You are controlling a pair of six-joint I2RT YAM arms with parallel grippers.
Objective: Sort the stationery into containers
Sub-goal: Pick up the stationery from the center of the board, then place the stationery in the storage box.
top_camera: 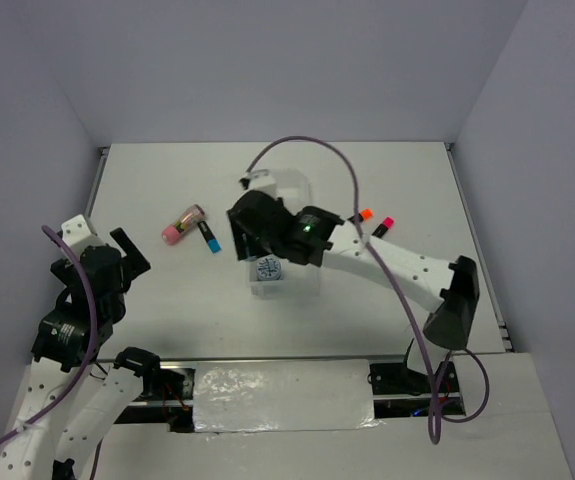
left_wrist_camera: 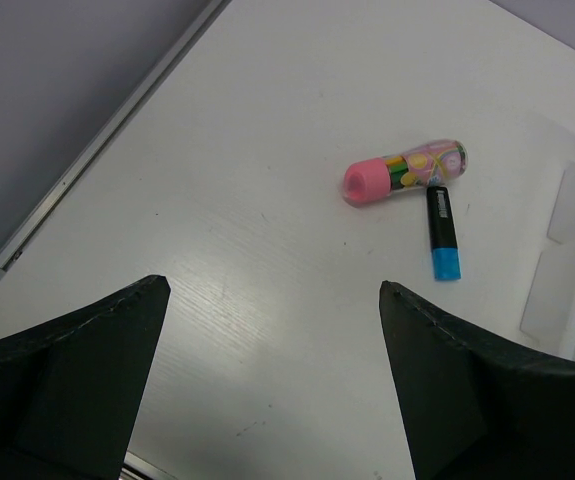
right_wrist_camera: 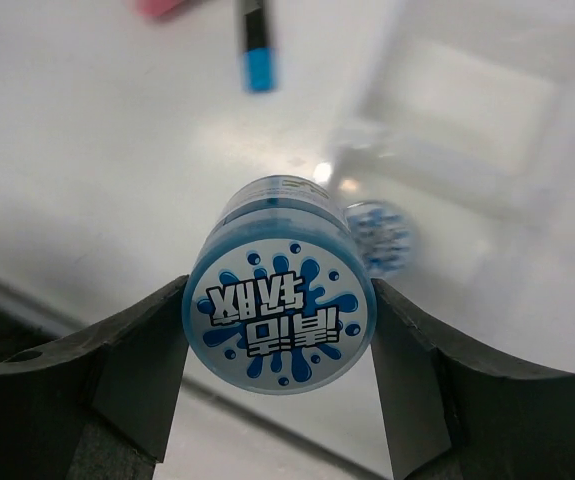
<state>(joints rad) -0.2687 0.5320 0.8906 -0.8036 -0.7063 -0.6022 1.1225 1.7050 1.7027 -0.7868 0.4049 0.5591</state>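
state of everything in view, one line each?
left gripper: open, empty.
right gripper: shut on held roll.
held roll: clamped on its sides.
other roll: loose, blurred.
tube: lying flat, capped.
blue marker: lying beside tube, capped.
orange marker: lying, capped.
pink marker: lying, capped.
tray: upright, open-topped.

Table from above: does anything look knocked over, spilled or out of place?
Nothing looks spilled or broken. The pink tube and the blue-capped marker just lie loose, close together at an angle, left of the clear tray. The right gripper pinches a blue-and-white roll.
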